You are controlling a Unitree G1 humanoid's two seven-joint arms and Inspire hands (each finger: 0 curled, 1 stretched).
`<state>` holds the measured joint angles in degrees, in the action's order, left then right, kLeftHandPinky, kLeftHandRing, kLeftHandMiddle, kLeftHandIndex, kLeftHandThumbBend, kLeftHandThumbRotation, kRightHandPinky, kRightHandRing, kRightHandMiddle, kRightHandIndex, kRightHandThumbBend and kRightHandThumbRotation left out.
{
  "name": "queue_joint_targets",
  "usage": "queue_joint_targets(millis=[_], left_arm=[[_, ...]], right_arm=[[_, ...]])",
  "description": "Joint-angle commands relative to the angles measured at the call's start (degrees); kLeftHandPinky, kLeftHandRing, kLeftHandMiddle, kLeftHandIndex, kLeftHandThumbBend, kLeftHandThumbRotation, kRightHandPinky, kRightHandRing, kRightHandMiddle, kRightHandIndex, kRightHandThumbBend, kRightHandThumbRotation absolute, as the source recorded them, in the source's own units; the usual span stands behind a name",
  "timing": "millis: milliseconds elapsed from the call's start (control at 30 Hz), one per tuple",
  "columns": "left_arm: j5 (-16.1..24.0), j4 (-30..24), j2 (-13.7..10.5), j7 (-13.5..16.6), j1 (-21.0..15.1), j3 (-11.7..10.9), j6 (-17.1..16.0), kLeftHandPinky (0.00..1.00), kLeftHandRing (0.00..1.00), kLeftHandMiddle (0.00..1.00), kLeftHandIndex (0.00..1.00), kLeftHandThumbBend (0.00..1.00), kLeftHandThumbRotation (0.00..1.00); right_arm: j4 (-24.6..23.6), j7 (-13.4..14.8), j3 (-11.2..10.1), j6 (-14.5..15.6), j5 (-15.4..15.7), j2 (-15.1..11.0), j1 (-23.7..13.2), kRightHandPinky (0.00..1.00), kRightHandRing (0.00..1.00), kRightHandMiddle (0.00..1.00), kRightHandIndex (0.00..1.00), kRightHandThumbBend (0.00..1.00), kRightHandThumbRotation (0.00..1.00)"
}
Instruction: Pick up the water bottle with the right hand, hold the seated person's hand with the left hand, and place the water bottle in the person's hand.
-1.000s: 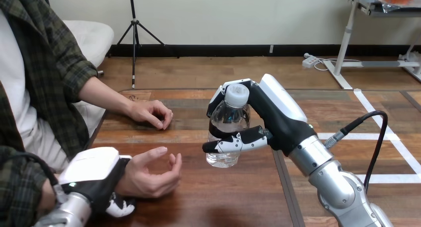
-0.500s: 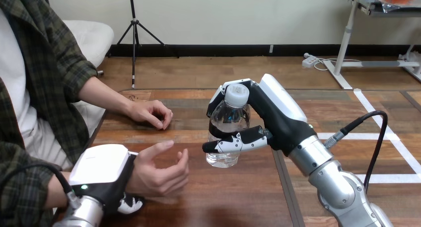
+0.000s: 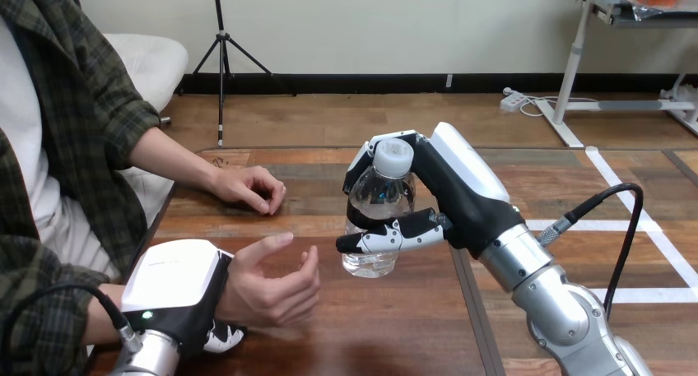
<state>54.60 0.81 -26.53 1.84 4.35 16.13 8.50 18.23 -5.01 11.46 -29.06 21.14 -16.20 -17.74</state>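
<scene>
Head view: right hand grips water bottle; left hand, apparently clasping the person's wrist, advanced.

No writing can be read; the small dark mark on the table's far corner is illegible.

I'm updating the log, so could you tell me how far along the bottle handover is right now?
Done: the right hand is curled round the water bottle, held upright. In hand: the left hand wraps the person's wrist, and the person's cupped hand opens toward the bottle. Left: the bottle is apart from that hand, so it has yet to be placed in it and released.
</scene>
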Motion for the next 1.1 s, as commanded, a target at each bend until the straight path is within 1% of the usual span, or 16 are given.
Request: queue_joint_targets(millis=[0,167,200,367,400,500,567,667,767,900,1067], left_arm=[[-0.22,2.83,1.06,1.43,-1.02,1.59,-0.68,0.36,0.42,0.47,0.50,0.81,0.00],[-1.43,3.70,1.39,4.70,-0.81,1.20,-2.30,0.35,0.41,0.45,0.49,0.82,0.00],[-1.44,3.99,1.37,5.91,-0.78,1.20,-2.87,0.35,0.40,0.45,0.49,0.82,0.00],[-1.59,5.33,1.40,9.57,-0.92,1.27,-4.43,0.33,0.38,0.43,0.47,0.83,0.00],[-1.63,5.69,1.46,10.83,-0.90,1.23,-4.96,0.33,0.38,0.42,0.46,0.84,0.00],[-1.98,6.42,1.61,12.96,-0.91,1.13,-5.86,0.30,0.35,0.40,0.44,0.84,0.00],[-2.34,6.77,1.75,13.57,-0.94,1.05,-6.12,0.30,0.34,0.39,0.44,0.84,0.00],[-2.85,7.32,1.86,15.30,-0.91,0.95,-6.97,0.29,0.34,0.39,0.44,0.83,0.00],[-3.86,7.56,1.75,15.98,-0.85,0.83,-8.02,0.30,0.35,0.40,0.45,0.81,0.00],[-4.28,7.97,1.94,18.53,-0.63,0.60,-9.38,0.30,0.36,0.40,0.45,0.81,0.00],[-5.28,8.35,2.24,21.03,-0.39,0.27,-11.18,0.31,0.36,0.41,0.46,0.80,0.00]], right_arm=[[-2.51,0.56,-1.62,-1.61,-1.48,-0.37,-3.32,0.35,0.38,0.43,0.43,0.76,0.00],[-2.34,0.58,-1.68,-1.79,-1.51,-0.46,-3.34,0.35,0.38,0.43,0.43,0.76,0.00],[-2.31,0.53,-1.69,-1.82,-1.58,-0.47,-3.36,0.35,0.38,0.43,0.43,0.76,0.00],[-2.15,0.81,-1.73,-2.16,-1.45,-0.46,-3.42,0.35,0.37,0.43,0.43,0.76,0.00],[-2.11,0.82,-1.73,-2.12,-1.42,-0.46,-3.43,0.35,0.37,0.43,0.43,0.77,0.00],[-2.00,0.76,-1.74,-2.12,-1.42,-0.48,-3.47,0.35,0.37,0.43,0.43,0.77,0.00],[-1.96,0.75,-1.76,-2.23,-1.43,-0.49,-3.50,0.35,0.37,0.43,0.43,0.77,0.00],[-2.10,0.60,-1.77,-2.17,-1.52,-0.49,-3.47,0.35,0.37,0.43,0.43,0.77,0.00],[-2.10,0.52,-1.78,-2.14,-1.63,-0.45,-3.49,0.35,0.37,0.43,0.43,0.77,0.00],[-2.17,0.62,-1.77,-2.15,-1.49,-0.46,-3.53,0.35,0.37,0.43,0.44,0.77,0.00],[-2.12,0.74,-1.78,-2.64,-1.56,-0.42,-3.62,0.35,0.37,0.43,0.43,0.77,0.00]])
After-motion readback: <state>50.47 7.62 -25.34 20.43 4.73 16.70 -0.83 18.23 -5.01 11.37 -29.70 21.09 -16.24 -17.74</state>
